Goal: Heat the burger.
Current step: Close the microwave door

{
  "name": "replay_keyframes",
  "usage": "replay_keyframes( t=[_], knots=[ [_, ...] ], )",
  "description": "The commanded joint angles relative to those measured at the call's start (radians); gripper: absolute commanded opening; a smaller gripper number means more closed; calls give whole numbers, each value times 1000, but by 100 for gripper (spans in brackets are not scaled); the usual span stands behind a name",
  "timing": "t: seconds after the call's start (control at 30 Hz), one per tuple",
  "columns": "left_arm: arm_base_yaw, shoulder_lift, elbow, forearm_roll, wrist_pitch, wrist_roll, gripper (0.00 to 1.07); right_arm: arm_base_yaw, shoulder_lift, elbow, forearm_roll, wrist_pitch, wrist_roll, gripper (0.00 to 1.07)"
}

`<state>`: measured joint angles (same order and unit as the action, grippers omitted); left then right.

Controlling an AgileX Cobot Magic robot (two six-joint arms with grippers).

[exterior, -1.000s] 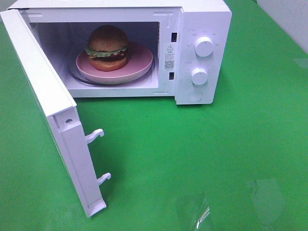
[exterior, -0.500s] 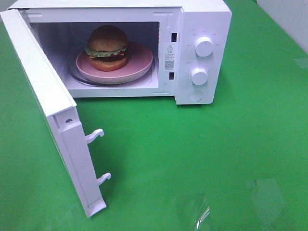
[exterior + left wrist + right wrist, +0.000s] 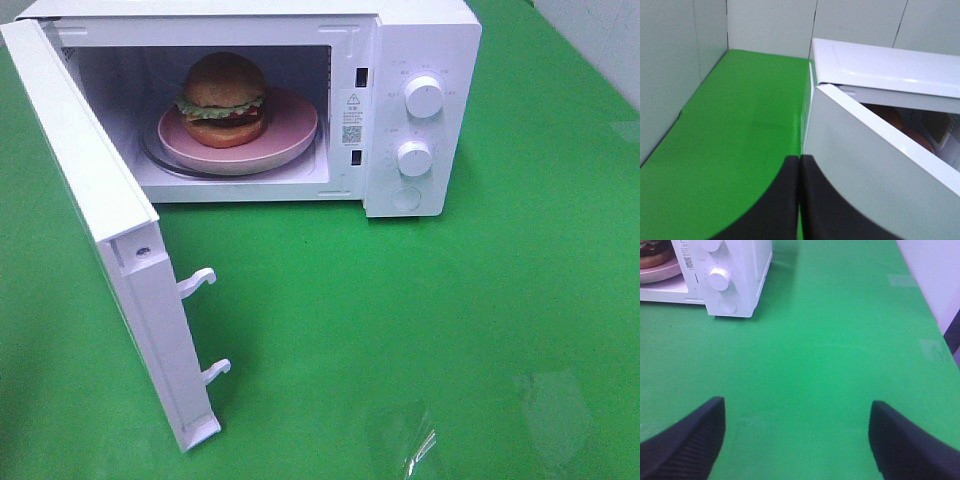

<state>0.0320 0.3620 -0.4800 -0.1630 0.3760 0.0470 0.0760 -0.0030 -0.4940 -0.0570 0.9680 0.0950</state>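
Observation:
The burger (image 3: 223,98), golden bun with green lettuce, rests on a pink plate (image 3: 290,135) inside the white microwave (image 3: 420,40), whose door (image 3: 100,200) hangs wide open toward the front left. Neither gripper shows in the exterior high view. In the left wrist view my left gripper (image 3: 799,165) is shut, its black fingers pressed together with nothing between them, just behind the outer face of the door (image 3: 865,170). In the right wrist view my right gripper (image 3: 797,432) stands open over bare green table, well to the right of the microwave (image 3: 735,275); a sliver of burger (image 3: 652,252) shows there.
Two white knobs (image 3: 424,97) and a round button sit on the microwave's right panel. Two door latch hooks (image 3: 200,280) stick out from the door's inner edge. Green cloth covers the table (image 3: 450,320); pale walls border it at left and far right.
Nothing has moved in the exterior high view; the burger, plate and door stay as they were.

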Motion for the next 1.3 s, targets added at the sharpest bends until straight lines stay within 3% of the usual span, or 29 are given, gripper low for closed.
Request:
replay_keyframes(
  t=[0.03, 0.33, 0.53, 0.67, 0.77, 0.8, 0.87, 1.1, 1.3],
  knots=[
    [0, 53, 92, -8, -257, -5, 0, -6, -27, 3, 5, -10, 1, 76],
    [0, 218, 297, -4, -716, -18, 0, -6, -27, 3, 5, -10, 1, 76],
    [0, 333, 325, 25, -802, -75, 0, -6, -27, 3, 5, -10, 1, 76],
    [0, 441, 325, 126, -880, -132, 0, -6, -27, 3, 5, -10, 1, 76],
    [0, 558, 325, 230, -958, -216, 0, -6, -27, 3, 5, -10, 1, 76],
    [0, 558, 325, 230, -958, -216, 0, -6, -27, 3, 5, -10, 1, 76],
    [0, 655, 324, 331, -1062, -268, 0, -6, -27, 3, 5, -10, 1, 76],
    [0, 750, 320, 452, -1170, -347, 0, -6, -27, 3, 5, -10, 1, 76],
    [0, 862, 238, 640, -1191, -449, 0, -6, -27, 3, 5, -10, 1, 76]
  ],
)
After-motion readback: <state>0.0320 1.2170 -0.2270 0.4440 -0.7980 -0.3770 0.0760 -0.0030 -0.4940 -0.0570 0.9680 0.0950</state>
